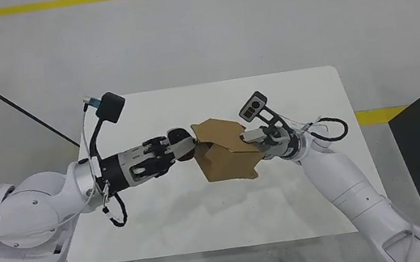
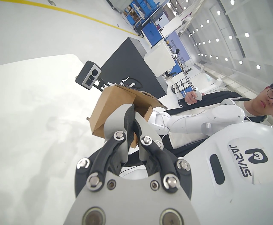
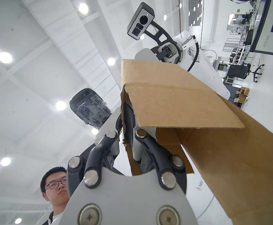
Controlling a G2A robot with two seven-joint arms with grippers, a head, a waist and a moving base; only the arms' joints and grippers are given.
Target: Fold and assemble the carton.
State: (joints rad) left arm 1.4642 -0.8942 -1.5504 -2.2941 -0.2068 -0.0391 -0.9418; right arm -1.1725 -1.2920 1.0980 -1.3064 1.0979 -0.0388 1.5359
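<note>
The left arm lies across the white worktop point(image 1: 206, 213) from its left side toward the middle, forearm nearly level. The left gripper point(image 1: 187, 145) meets the carton's left edge. In the left wrist view, its fingers point(image 2: 128, 119) are shut with nothing between them.

The brown carton point(image 1: 224, 152) sits between the two grippers over the middle of the worktop. It is partly opened and tilted, with its long axis running slantwise from far left to near right. One flap is raised toward the far side. Its lowest corner is clear of the worktop.

The right gripper point(image 1: 253, 142) is at the carton's right edge. In the right wrist view, its fingers point(image 3: 128, 119) are clamped on a wall edge of the carton point(image 3: 174, 102) under a folded-over flap. The right arm rises slantwise from the near right corner.
</note>
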